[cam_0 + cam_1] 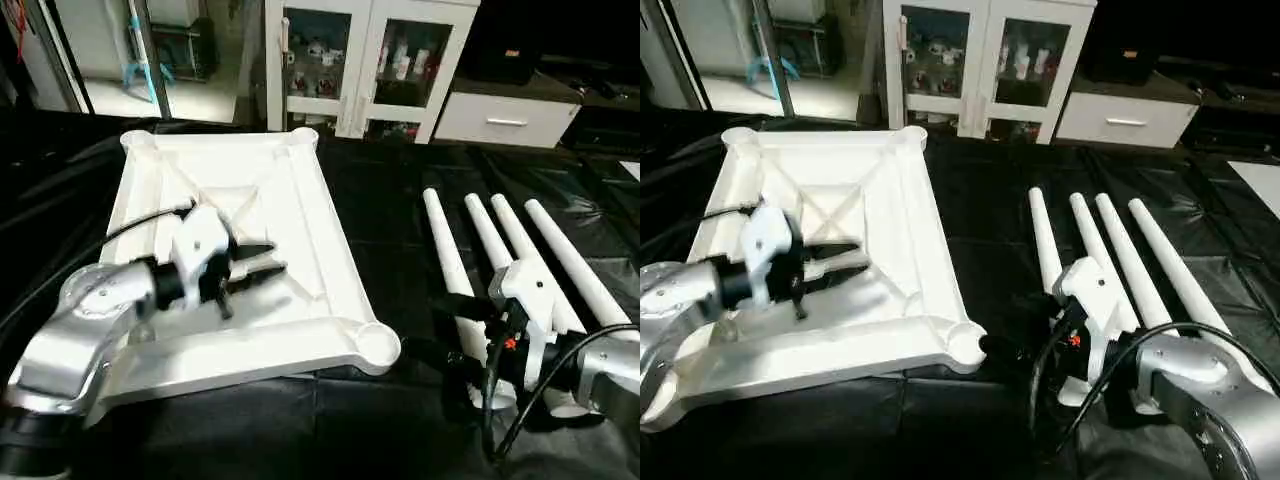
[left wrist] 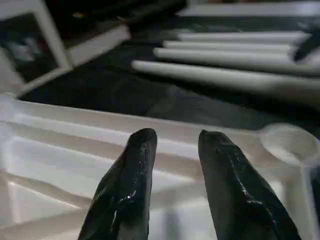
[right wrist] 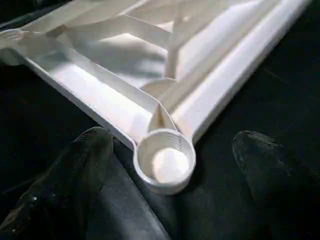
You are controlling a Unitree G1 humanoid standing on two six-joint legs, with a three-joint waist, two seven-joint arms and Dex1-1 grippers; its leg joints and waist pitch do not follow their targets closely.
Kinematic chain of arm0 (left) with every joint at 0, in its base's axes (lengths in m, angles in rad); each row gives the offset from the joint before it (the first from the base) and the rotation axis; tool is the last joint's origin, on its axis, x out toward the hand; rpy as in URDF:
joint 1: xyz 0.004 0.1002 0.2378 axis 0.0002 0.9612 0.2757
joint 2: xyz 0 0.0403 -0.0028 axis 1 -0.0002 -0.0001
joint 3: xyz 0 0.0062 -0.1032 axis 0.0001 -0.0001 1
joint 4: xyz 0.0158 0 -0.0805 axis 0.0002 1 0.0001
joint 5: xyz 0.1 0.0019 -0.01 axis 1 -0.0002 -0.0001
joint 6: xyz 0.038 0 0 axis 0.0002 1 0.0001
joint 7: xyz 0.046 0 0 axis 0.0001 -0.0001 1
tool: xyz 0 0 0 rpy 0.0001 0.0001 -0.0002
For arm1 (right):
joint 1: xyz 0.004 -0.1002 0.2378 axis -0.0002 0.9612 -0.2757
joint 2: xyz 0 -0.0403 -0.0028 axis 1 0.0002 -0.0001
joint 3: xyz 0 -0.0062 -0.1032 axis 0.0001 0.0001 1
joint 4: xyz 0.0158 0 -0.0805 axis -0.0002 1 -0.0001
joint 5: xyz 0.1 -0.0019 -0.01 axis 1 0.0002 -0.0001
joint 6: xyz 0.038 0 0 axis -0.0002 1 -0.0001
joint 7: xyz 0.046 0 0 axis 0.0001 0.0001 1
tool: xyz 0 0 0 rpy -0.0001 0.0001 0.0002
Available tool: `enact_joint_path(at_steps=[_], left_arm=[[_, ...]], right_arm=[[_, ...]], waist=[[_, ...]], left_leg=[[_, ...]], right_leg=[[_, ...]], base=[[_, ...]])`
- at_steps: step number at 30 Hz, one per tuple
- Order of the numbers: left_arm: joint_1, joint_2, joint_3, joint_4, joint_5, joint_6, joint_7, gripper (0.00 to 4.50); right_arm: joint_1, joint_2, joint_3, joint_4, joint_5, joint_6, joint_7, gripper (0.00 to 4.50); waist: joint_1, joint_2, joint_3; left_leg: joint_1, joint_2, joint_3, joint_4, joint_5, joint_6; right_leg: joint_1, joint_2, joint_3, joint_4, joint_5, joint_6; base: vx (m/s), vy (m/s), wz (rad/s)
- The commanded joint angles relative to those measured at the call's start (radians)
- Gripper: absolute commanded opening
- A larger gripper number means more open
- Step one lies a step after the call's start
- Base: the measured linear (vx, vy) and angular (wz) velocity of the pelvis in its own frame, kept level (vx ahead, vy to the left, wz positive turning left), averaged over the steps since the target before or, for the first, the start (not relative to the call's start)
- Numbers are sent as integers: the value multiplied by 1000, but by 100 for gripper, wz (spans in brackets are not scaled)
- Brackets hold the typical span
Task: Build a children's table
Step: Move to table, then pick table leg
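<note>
Left tool [image 1: 268, 260], fingers slightly parted and empty, hovers over the upturned tabletop [image 1: 300, 215]; right tool [image 3: 170, 165], wide open, points at its near corner socket [image 3: 165, 160]. Four legs [image 1: 500, 240] lie beside: light, stiff, smooth; grip mid-tube.

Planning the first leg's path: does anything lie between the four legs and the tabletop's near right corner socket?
The right gripper does. Otherwise bare black cloth lies between the legs and the corner socket of the tabletop; the open right gripper points at that socket.
</note>
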Motion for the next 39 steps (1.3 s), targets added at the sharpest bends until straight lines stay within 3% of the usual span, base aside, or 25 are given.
enact_joint_path(at_steps=[1, 2, 3, 5, 6, 9, 13, 14, 15, 16, 17, 18, 25, 27, 28, 31, 37, 38, 39], left_arm=[[-2, -19, -2, -5, 16, 22, 46, 166], [23, -64, -42, -7, 64, 38, 111, 166], [39, -79, -70, -14, 92, 28, 132, 168], [51, -133, -115, -32, 107, 34, 175, 168], [52, -147, -127, -36, 109, 34, 186, 168], [43, -171, -170, -57, 93, 36, 166, 168], [35, -150, -230, -128, 68, 81, 88, 168], [33, -145, -236, -141, 66, 91, 79, 168], [33, -146, -237, -143, 67, 93, 79, 168], [32, -148, -237, -146, 72, 94, 84, 168], [29, -146, -235, -154, 73, 102, 87, 168], [27, -140, -236, -163, 72, 109, 87, 168], [23, -90, -285, -225, 49, 132, 11, 168], [18, -88, -288, -236, 45, 143, 3, 168], [16, -88, -288, -239, 42, 148, 2, 168], [5, -78, -288, -249, 30, 157, -9, 168], [-5, -64, -291, -267, 17, 166, -35, 168], [-5, -60, -294, -273, 12, 175, -43, 168], [-6, -59, -295, -274, 11, 177, -45, 168]], right_arm=[[-7, 10, -19, -12, -14, 31, -40, 420], [-44, 66, 3, 24, -88, 97, -164, 420], [-74, 117, -11, 57, -100, 140, -241, 435], [-140, 209, -53, 137, -122, 212, -377, 435], [-155, 229, -62, 156, -125, 228, -409, 435], [-206, 232, -44, 200, -150, 260, -447, 435], [-334, 233, -57, 295, -206, 407, -503, 435], [-355, 230, -57, 318, -203, 420, -495, 435], [-362, 232, -59, 325, -200, 424, -495, 435], [-373, 229, -55, 343, -203, 444, -500, 435], [-384, 217, -40, 360, -215, 474, -507, 435], [-392, 208, -28, 373, -219, 502, -516, 435], [-386, 189, 1, 415, -219, 625, -510, 435], [-385, 195, -9, 418, -224, 637, -513, 435], [-383, 196, -13, 419, -224, 637, -514, 411], [-388, 203, -41, 414, -217, 658, -521, 397], [-382, 203, -52, 410, -207, 682, -511, 342], [-380, 206, -54, 409, -208, 689, -511, 321], [-379, 208, -55, 409, -208, 692, -511, 321]], waist=[[-2, 15, -44], [-1, 24, -45], [-9, 19, -44], [-17, 23, -47], [-17, 19, -48], [-14, 23, -52], [-11, 23, -49], [-13, 16, -49], [-11, 23, -50], [-11, 23, -48], [-11, -1, -49], [-9, 9, -49], [-2, 9, -49], [0, 17, -50], [-1, 12, -50], [0, 15, -49], [-1, 11, -48], [0, 4, -49], [0, 4, -49]], left_leg=[[-4, 62, -25, -73, -111, -1], [-4, 62, -28, -72, -95, -4], [-9, 57, -27, -71, -72, -11], [-8, 54, -27, -72, -65, -21], [-4, 56, -25, -71, -66, -30], [-9, 52, -25, -66, -10, -28], [-10, 51, -24, -67, -8, -32], [-10, 51, -22, -67, -10, -32], [-10, 51, -23, -66, -5, -34], [-10, 51, -20, -65, -6, -33], [-12, 51, -19, -66, 9, -23], [-9, 51, -19, -65, 17, -19], [-7, 53, -17, -64, 23, -22], [-7, 52, -18, -64, 20, -30], [-8, 52, -17, -64, 14, -35], [-10, 51, -18, -64, -3, -40], [-8, 52, -18, -66, -13, -42], [-8, 52, -17, -66, -3, -38], [-8, 52, -17, -66, -3, -38]], right_leg=[[37, -90, 65, -86, -70, -167], [38, -91, 65, -83, -56, -166], [39, -86, 63, -81, -36, -165], [37, -88, 63, -80, -52, -171], [37, -89, 65, -82, -58, -175], [44, -82, 66, -69, 75, -177], [44, -83, 64, -68, 52, -171], [46, -82, 64, -68, 49, -170], [45, -85, 65, -66, 51, -174], [43, -85, 66, -69, 52, -172], [50, -84, 67, -64, 61, -169], [44, -85, 66, -67, 55, -169], [43, -84, 67, -64, 65, -161], [42, -85, 67, -63, 64, -164], [44, -85, 67, -64, 62, -165], [45, -86, 67, -66, 42, -162], [43, -85, 67, -69, 1, -152], [44, -85, 67, -66, 7, -152], [44, -85, 67, -66, 7, -152]], base=[[0, 0, 0], [0, 0, 0], [0, 0, 0], [0, 0, 0], [0, 0, 0], [0, 0, 0], [0, 0, 0], [0, 0, 0], [0, 0, 0], [0, 0, 0], [0, 0, 0], [0, 0, 0], [0, 0, 0], [0, 0, 0], [0, 0, 0], [0, 0, 0], [0, 0, 0], [0, 0, 0], [0, 0, 0]])
